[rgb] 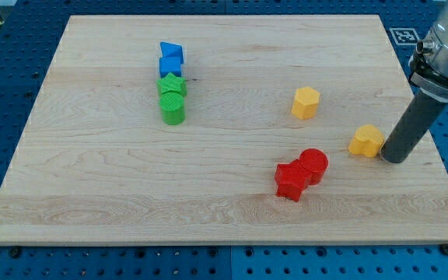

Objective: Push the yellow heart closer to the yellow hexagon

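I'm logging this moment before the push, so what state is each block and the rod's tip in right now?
my tip: on the board, just to the view's right of the yellow heart.
yellow heart: flat, apart from the hexagon.
yellow hexagon: alone, up-left of the heart.
red blocks: two, touching.
green blocks: two, touching.
blue blocks: two, touching, above the green ones.

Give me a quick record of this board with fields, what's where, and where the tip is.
surface: wooden board
my tip: at the view's right of the yellow heart, close beside it
target: yellow hexagon, up-left of the heart, apart
red blocks: two, touching
green blocks: stacked in line
blue blocks: above the green
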Action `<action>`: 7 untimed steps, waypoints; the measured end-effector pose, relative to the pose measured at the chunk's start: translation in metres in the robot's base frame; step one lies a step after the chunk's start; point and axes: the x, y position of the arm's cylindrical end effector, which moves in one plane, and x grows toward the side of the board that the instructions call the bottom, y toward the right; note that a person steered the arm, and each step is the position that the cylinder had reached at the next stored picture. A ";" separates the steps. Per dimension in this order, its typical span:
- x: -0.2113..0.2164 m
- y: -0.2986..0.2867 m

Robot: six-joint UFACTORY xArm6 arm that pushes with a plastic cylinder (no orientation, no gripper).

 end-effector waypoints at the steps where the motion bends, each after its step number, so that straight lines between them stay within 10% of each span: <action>1: -0.002 -0.027; 7: -0.045 -0.053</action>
